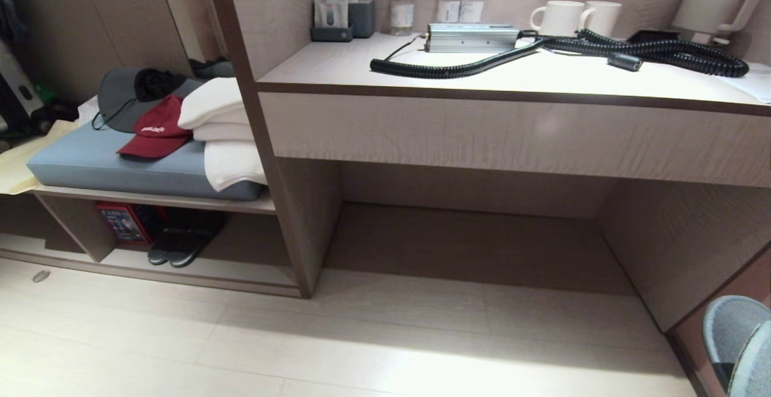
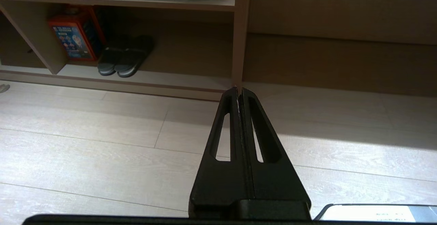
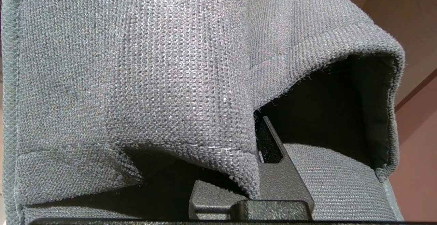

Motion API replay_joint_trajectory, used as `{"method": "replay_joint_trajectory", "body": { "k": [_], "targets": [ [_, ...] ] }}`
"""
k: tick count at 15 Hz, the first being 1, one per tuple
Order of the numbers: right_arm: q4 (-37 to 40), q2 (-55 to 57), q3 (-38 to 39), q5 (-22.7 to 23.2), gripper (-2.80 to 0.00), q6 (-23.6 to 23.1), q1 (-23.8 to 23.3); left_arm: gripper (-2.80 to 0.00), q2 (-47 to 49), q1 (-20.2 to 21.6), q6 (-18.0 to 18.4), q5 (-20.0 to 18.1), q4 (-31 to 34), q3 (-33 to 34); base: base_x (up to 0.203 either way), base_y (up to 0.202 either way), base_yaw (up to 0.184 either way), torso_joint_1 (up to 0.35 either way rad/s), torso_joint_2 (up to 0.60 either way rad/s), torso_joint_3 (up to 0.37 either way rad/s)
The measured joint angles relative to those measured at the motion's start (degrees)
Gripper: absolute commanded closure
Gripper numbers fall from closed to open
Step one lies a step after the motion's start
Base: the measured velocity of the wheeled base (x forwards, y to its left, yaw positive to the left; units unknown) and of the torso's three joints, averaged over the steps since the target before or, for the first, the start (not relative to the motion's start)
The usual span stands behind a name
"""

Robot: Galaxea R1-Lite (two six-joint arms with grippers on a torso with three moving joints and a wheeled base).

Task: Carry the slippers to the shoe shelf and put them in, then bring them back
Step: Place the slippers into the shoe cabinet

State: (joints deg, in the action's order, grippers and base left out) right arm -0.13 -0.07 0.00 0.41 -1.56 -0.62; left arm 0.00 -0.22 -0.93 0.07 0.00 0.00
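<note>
The right gripper (image 3: 269,170) is clamped on a pair of grey knitted-fabric slippers with wide toe bands (image 3: 136,81). In its wrist view the cloth fills nearly everything, one black finger (image 3: 273,150) running under a toe band, so the slippers' long axis seems to lie along the fingers, though the view is too close to be sure. In the head view the same slippers (image 1: 738,340) show at the lower right corner, well apart from the low, open-fronted pale beige wood-grain shoe shelf (image 1: 181,270) under the blue-grey cushioned bench (image 1: 108,165) at far left. A dark pair of slides (image 1: 181,246) already sits near that compartment's front lip. The left gripper (image 2: 239,93), its jaws together and empty, hangs above the pale wood floor (image 2: 102,156); it is the nearer arm, but the load rides on the right.
</note>
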Motion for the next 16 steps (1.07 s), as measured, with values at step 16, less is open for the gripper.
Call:
{"method": "replay_joint_trajectory", "body": {
  "k": [16],
  "targets": [
    [0.00, 0.00, 0.00, 0.00, 0.00, 0.02, -0.04, 0.00, 0.00, -0.05, 0.18, 0.00, -0.05, 0.00, 0.000, 0.056, -0.001, 0.003, 0.00, 0.045]
  ]
}}
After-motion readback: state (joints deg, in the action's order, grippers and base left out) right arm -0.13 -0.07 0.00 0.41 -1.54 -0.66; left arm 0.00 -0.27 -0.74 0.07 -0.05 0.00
